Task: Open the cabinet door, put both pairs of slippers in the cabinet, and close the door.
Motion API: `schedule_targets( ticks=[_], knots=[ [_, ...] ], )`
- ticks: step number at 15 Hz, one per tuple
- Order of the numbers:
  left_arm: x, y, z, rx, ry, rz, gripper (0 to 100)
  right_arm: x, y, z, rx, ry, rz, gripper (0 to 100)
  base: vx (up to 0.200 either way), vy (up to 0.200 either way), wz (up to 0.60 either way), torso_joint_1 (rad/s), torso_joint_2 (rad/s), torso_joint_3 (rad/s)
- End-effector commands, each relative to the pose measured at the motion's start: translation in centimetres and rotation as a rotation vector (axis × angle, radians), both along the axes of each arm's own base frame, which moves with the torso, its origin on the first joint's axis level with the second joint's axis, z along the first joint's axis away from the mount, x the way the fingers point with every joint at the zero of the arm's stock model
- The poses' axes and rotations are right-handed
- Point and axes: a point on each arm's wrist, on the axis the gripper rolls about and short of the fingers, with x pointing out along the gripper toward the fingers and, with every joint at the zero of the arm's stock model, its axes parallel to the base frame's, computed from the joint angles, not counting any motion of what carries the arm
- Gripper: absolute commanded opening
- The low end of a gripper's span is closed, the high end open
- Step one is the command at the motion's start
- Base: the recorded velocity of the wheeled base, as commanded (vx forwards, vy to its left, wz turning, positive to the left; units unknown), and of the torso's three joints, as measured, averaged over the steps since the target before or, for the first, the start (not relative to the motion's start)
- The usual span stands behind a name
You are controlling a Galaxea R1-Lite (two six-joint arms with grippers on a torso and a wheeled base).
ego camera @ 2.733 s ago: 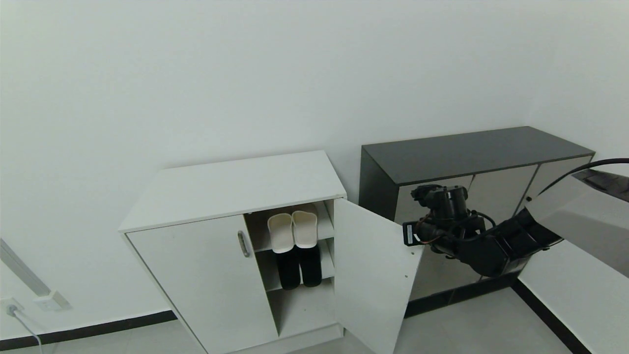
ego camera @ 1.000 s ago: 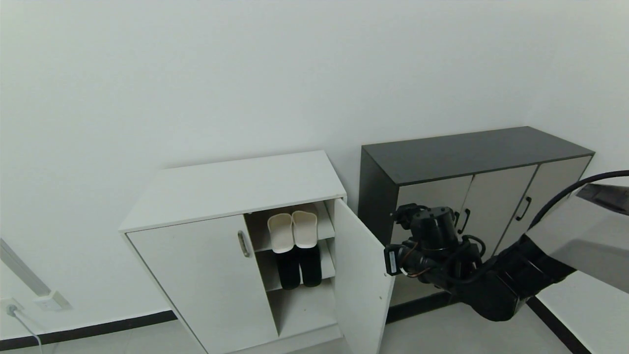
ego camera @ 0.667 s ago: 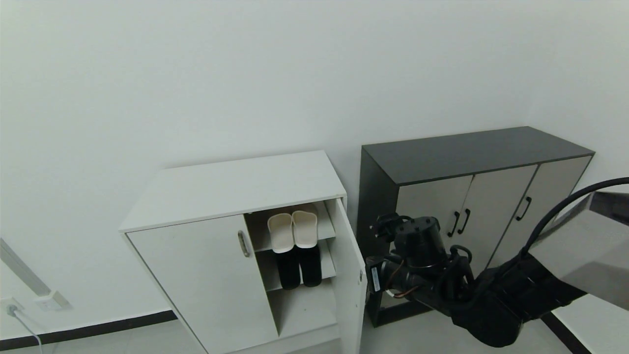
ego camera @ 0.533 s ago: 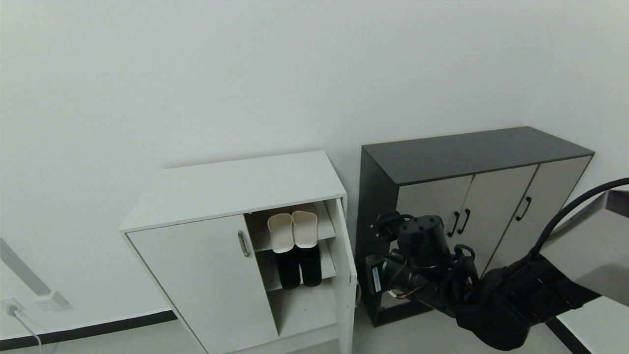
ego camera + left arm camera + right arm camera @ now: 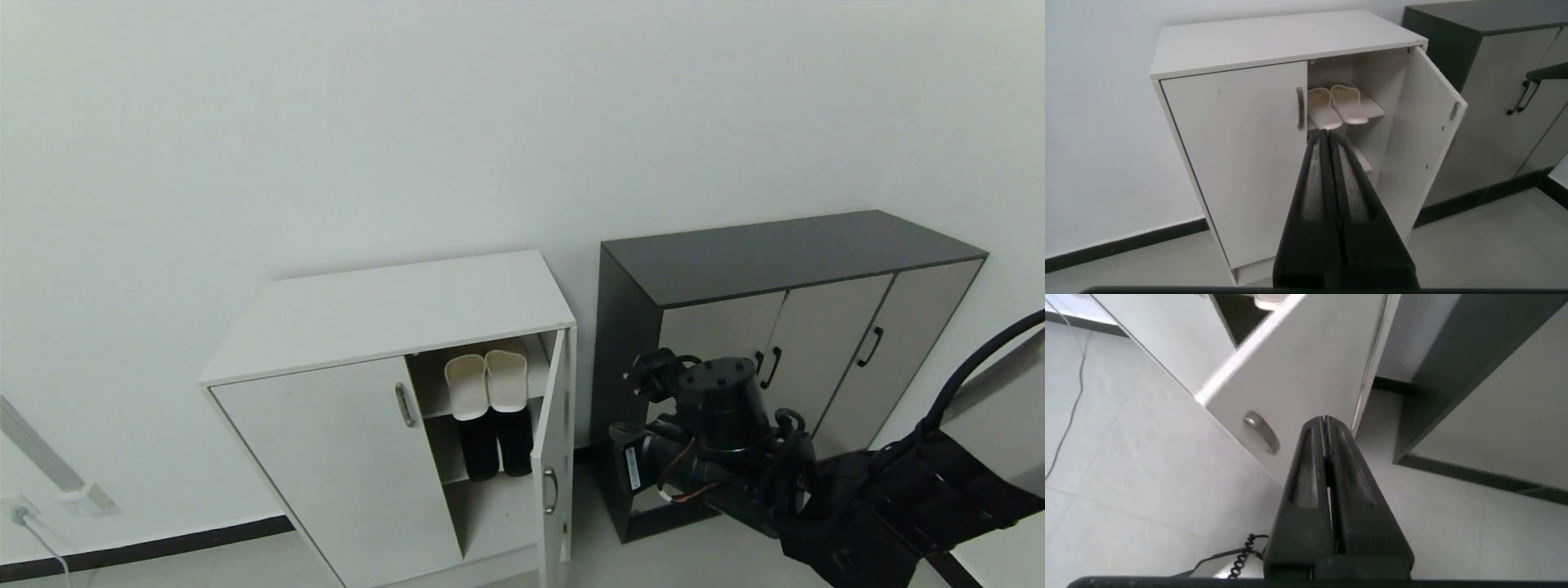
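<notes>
The white cabinet [image 5: 384, 314] stands against the wall with its left door shut and its right door [image 5: 555, 425] ajar, nearly edge-on in the head view. White slippers [image 5: 487, 382] lie on the upper shelf, and black slippers [image 5: 496, 445] on the shelf below. My right gripper [image 5: 1325, 425] is shut, its tip close to the door's outer face [image 5: 1315, 351] beside the metal handle [image 5: 1261, 431]; I cannot tell if it touches. My left gripper [image 5: 1328, 139] is shut and empty, held back from the cabinet [image 5: 1241, 122], facing the white slippers [image 5: 1333, 106].
A dark cabinet [image 5: 784, 261] with grey doors stands right beside the white one, close behind my right arm [image 5: 718, 457]. A wall socket with a cable [image 5: 16, 513] sits low at the far left. Bare tiled floor [image 5: 1143, 482] lies in front.
The right door has swung from wide open to nearly edge-on, toward the cabinet. My right arm has moved left along with it.
</notes>
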Motion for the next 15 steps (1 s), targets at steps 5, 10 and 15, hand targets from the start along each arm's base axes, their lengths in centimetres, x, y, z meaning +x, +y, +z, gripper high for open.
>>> schedule_targets(
  ticks=[5,10,15],
  knots=[
    [0.0,0.0,0.0,0.000,0.000,0.000,0,-0.3,-0.2,-0.3,0.000,0.018,0.029,0,0.000,0.000,0.24,0.000,0.00,0.001],
    [0.0,0.0,0.0,0.002,0.001,0.000,0,-1.0,-1.8,-1.5,-0.088,0.026,0.011,0,0.000,0.000,0.00,0.000,0.00,0.000],
    [0.0,0.0,0.0,0.002,0.003,0.000,0,-1.4,-3.7,-2.9,-0.149,0.067,-0.057,0,0.120,0.000,0.00,0.001,0.00,0.000]
  ],
)
